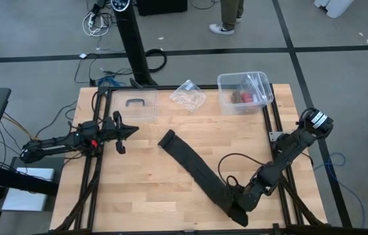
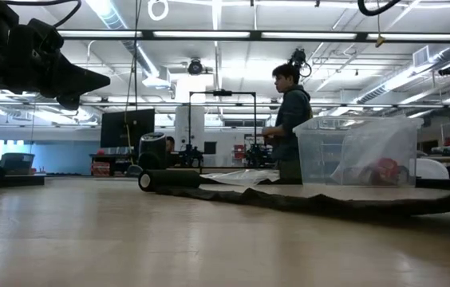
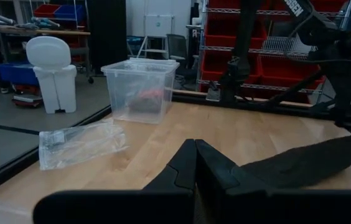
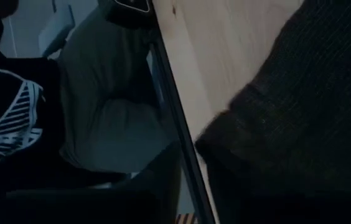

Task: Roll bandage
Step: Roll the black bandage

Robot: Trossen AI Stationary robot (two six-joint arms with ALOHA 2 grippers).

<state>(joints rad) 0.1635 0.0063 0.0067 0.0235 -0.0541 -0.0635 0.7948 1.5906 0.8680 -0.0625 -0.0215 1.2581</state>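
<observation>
The black bandage (image 1: 197,171) lies flat on the wooden table, running diagonally from the middle toward the near right corner. In the low view its far end (image 2: 148,180) looks rolled into a small cylinder. My left gripper (image 1: 132,130) is shut and empty, raised above the table's left side and pointing right; the bandage shows beyond its fingers (image 3: 306,163). My right gripper (image 1: 239,209) is low over the bandage's near end (image 4: 281,118), by the table's near edge. The dark cloth and the gripper itself hide any contact.
A clear plastic box (image 1: 244,92) with red things inside stands at the far right. A clear plastic wrapper (image 1: 188,95) lies far centre, and a clear lid with a handle (image 1: 136,104) far left. A person (image 2: 289,119) stands beyond the table.
</observation>
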